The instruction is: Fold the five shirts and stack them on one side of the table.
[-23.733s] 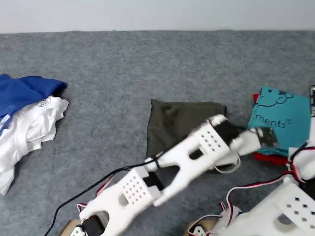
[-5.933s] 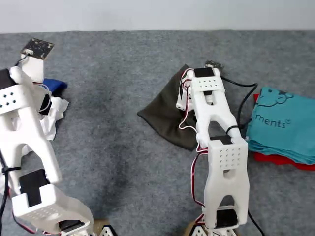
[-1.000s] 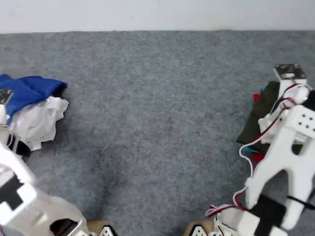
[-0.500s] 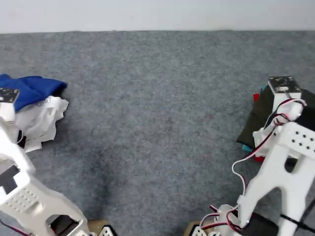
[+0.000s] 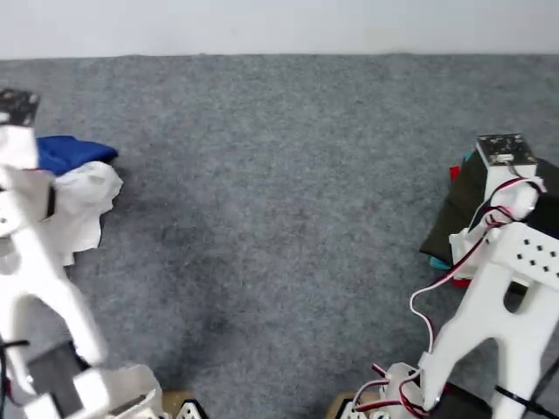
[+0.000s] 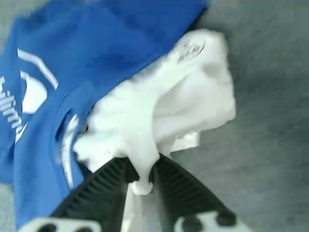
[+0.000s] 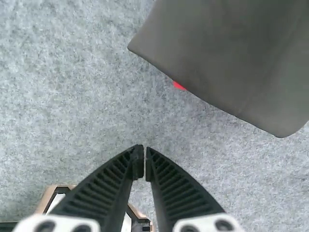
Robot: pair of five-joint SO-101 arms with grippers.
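Note:
At the table's left edge a crumpled white shirt (image 5: 83, 196) lies against a blue shirt (image 5: 70, 153). My left gripper (image 6: 141, 180) is shut on a fold of the white shirt (image 6: 159, 116), with the blue shirt (image 6: 72, 58) beside it. My left arm (image 5: 31, 227) stands over that pile. On the right side a folded olive shirt (image 5: 463, 196) tops a stack with teal and red shirts under it. The olive shirt (image 7: 231, 58) lies just ahead of my right gripper (image 7: 145, 166), which is shut on nothing over bare carpet. A red corner (image 7: 178, 86) peeks out below the olive shirt.
Grey carpet (image 5: 279, 192) covers the table, and its middle is bare between the two piles. A pale wall runs along the far edge. My right arm (image 5: 498, 288) and its red and white wires stand at the near right.
My left arm has swung up over the left pile and covers more of the white and blue shirts. My right arm has barely shifted beside the stack.

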